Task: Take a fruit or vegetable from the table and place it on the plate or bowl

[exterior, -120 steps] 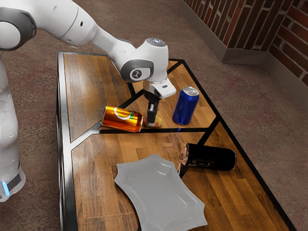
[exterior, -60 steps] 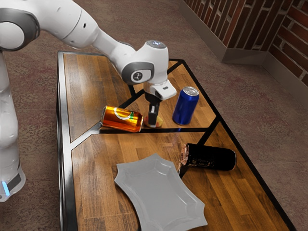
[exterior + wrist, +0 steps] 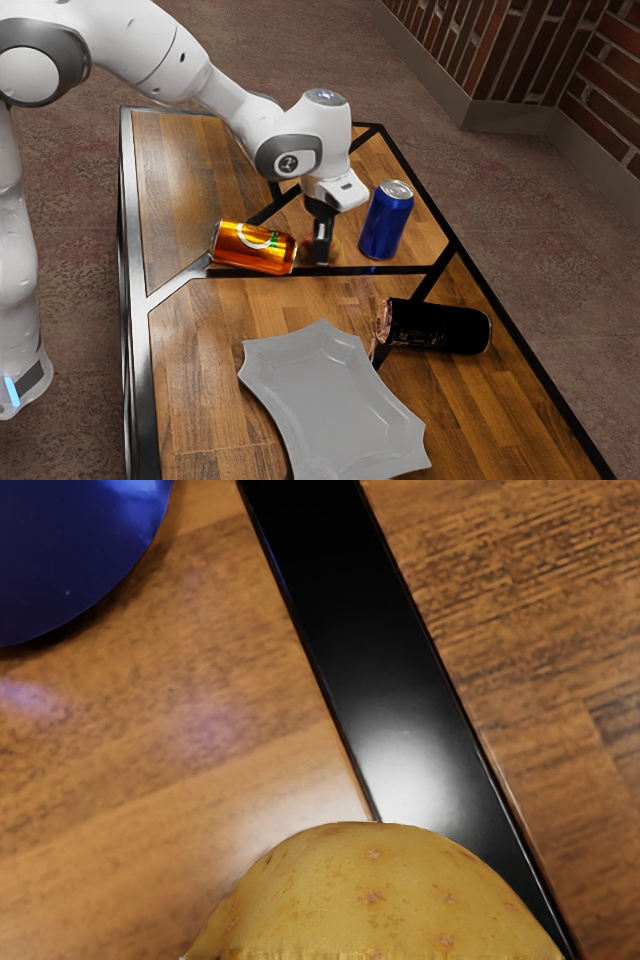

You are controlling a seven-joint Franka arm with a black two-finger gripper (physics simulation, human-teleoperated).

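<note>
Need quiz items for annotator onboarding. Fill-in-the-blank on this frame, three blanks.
1. The blue can stands ___ on the table.
2. The black can lies on its ___.
3. The yellow-brown vegetable just under the hand is a ___.
Missing words: upright; side; potato.

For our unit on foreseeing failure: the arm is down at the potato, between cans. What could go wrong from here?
1. The gripper sits close between the lying orange can and the upright blue can; lifting could nudge one over or set it rolling.
2. The potato is rounded and the plate looks shallow, so it may roll off once released.
</note>
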